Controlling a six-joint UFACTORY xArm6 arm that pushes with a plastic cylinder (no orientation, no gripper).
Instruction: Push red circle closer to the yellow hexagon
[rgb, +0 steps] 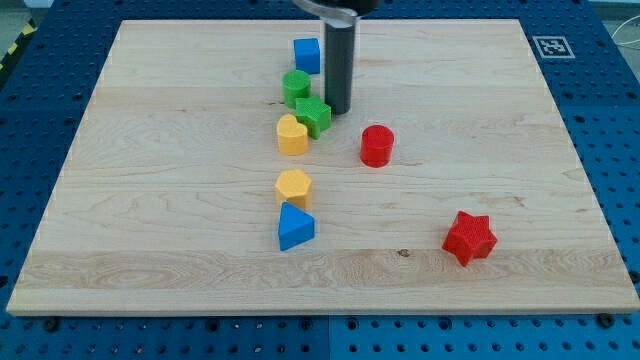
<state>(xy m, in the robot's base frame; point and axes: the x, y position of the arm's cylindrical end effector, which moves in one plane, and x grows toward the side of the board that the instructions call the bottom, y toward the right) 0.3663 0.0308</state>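
Now my tip (337, 110) touching green star (314, 116); red circle (377, 146) near, lower right.

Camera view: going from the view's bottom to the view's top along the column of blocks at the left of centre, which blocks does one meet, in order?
Blue triangle → yellow hexagon → yellow heart → green star → green circle → blue cube.
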